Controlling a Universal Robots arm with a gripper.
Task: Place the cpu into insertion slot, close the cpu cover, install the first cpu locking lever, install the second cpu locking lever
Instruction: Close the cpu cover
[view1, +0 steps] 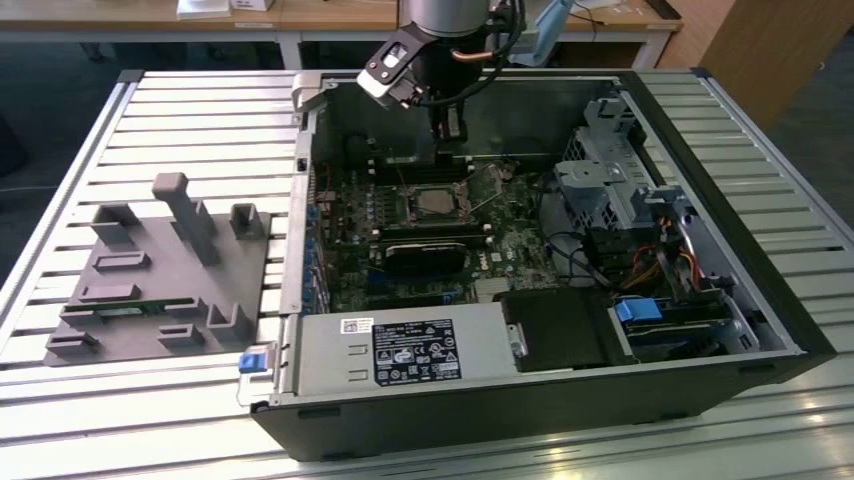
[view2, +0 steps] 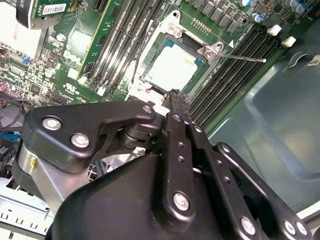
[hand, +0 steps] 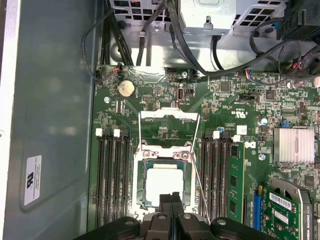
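Cpu (hand: 162, 182) seated in slot (hand: 142, 186), just ahead of end effector (hand: 171, 196); fingers pressed together, nothing held. Cover (hand: 168, 115) stands open beyond chip. Likely cover-closing step: push cover's far edge gently, keep clear of loose lever (hand: 200, 187).

Little is legible. On the power supply (view1: 327, 365), a black printed label (view1: 414, 352) sits mid-face and a white barcode sticker (view1: 358, 325) near one corner. A white sticker (hand: 32, 181), perhaps a certification mark, sits on the case wall (hand: 55, 100).
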